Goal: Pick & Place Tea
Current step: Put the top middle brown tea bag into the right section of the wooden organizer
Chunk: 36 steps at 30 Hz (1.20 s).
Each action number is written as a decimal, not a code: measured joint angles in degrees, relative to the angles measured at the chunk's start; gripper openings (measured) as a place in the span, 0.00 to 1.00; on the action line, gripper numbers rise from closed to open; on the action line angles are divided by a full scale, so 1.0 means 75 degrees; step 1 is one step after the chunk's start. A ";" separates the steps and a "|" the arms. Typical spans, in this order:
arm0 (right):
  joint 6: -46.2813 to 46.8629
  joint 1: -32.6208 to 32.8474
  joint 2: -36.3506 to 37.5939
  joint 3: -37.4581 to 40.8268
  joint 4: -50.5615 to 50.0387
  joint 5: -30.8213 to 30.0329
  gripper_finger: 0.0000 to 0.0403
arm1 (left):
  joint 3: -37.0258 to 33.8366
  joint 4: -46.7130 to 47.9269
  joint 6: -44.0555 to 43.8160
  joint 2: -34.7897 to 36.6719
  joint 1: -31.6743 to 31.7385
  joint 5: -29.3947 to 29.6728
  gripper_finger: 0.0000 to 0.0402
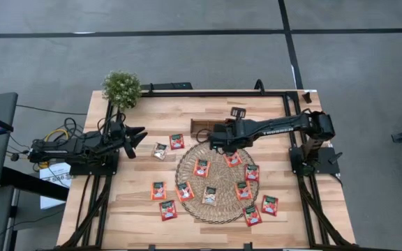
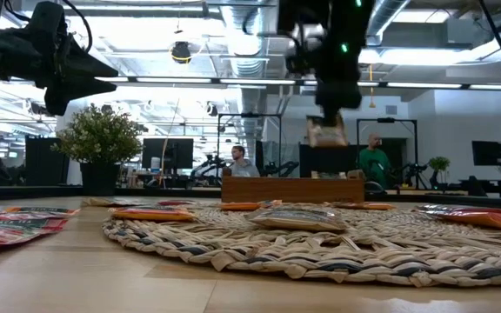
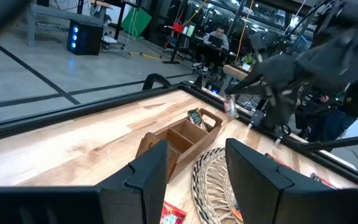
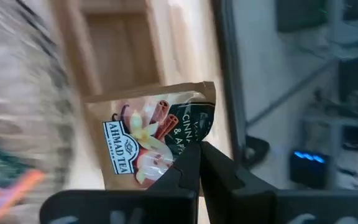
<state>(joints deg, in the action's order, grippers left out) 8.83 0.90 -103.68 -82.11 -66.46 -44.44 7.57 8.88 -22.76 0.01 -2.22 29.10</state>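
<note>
Sachet (image 4: 157, 140) hangs upright — pinched by right pincer (image 4: 197, 163) above tray (image 1: 202, 126).

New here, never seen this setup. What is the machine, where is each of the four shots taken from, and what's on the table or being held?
Two dark robot arms work at a wooden table. One camera looks straight down, one sits at table height, and one rides on each wrist.

On the table lie a round woven mat, a small wooden tray, a potted plant and many small tea sachets, some on the mat, some beside it.

The right gripper is shut on one tea sachet, held in the air near the tray. The left gripper waits open at the table's left side, holding nothing.
</note>
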 joint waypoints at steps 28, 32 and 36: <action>-0.0238 -0.0550 -0.0549 0.1157 0.1427 -0.1079 0.00 | 0.0000 0.0001 0.0000 0.0000 0.0000 0.0000 0.38; -0.0238 -0.0541 -0.0731 0.1160 0.1563 -0.1091 0.00 | -0.0003 0.0000 0.0000 0.0000 0.0000 0.0000 0.38; -0.0238 -0.0542 -0.0720 0.1157 0.1645 -0.1098 0.00 | 0.0000 0.0000 0.0000 0.0000 -0.0003 0.0000 0.38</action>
<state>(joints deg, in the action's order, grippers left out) 7.05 -3.17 -109.08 -73.43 -54.12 -52.67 7.57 8.88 -22.76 0.01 -2.24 29.10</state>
